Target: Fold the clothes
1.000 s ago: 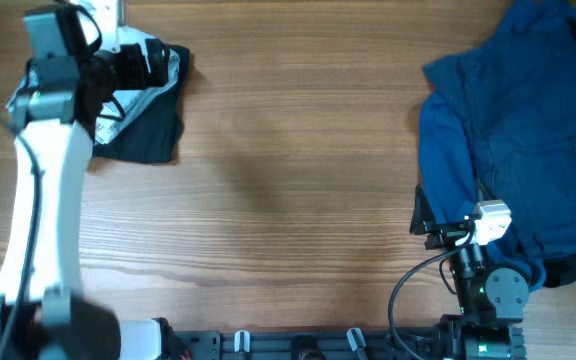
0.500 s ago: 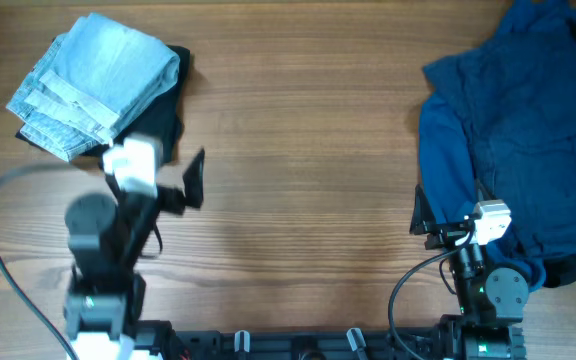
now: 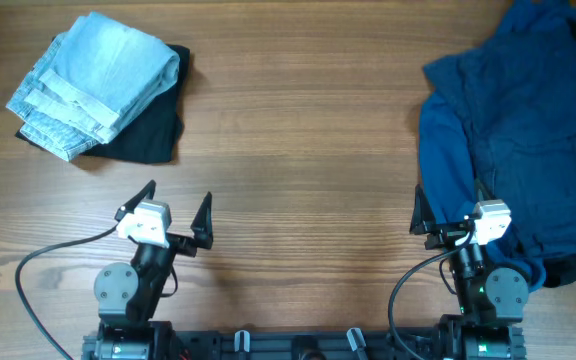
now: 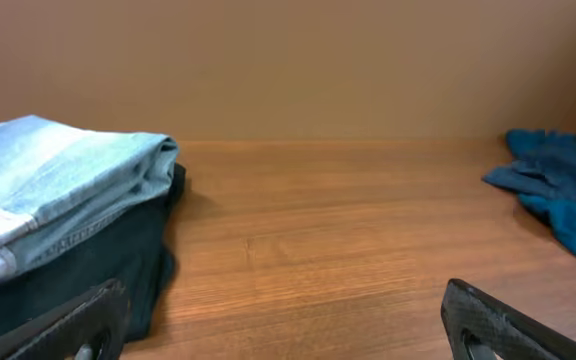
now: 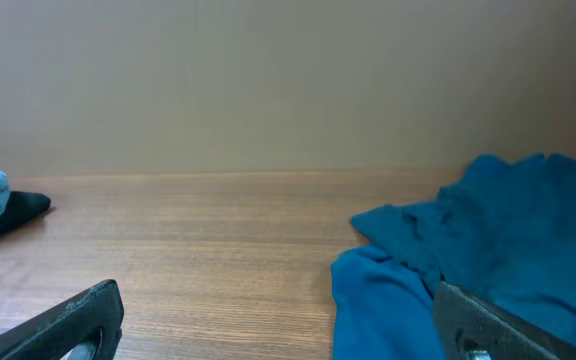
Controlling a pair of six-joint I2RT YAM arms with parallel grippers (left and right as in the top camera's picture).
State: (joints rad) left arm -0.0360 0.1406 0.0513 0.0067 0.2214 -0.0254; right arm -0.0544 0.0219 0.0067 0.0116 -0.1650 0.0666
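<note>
Folded light-blue jeans (image 3: 88,85) lie on a folded dark garment (image 3: 148,130) at the far left of the table. A crumpled blue garment (image 3: 513,130) is heaped at the right. My left gripper (image 3: 176,207) is open and empty near the front edge, well short of the stack. In the left wrist view (image 4: 283,335) the jeans (image 4: 58,185) and dark garment (image 4: 88,270) lie ahead to the left. My right gripper (image 3: 450,207) is open and empty at the blue heap's near left edge. In the right wrist view (image 5: 283,330) the blue cloth (image 5: 488,250) lies by the right finger.
Bare wooden tabletop (image 3: 298,150) spans the middle between the folded stack and the blue heap. A dark cloth edge (image 3: 573,268) shows under the heap at the front right. A plain wall (image 4: 288,60) stands behind the table.
My left arm has pulled back from the folded stack at the far left to the front edge. The jeans now lie uncovered on the dark garment. The right arm has not moved.
</note>
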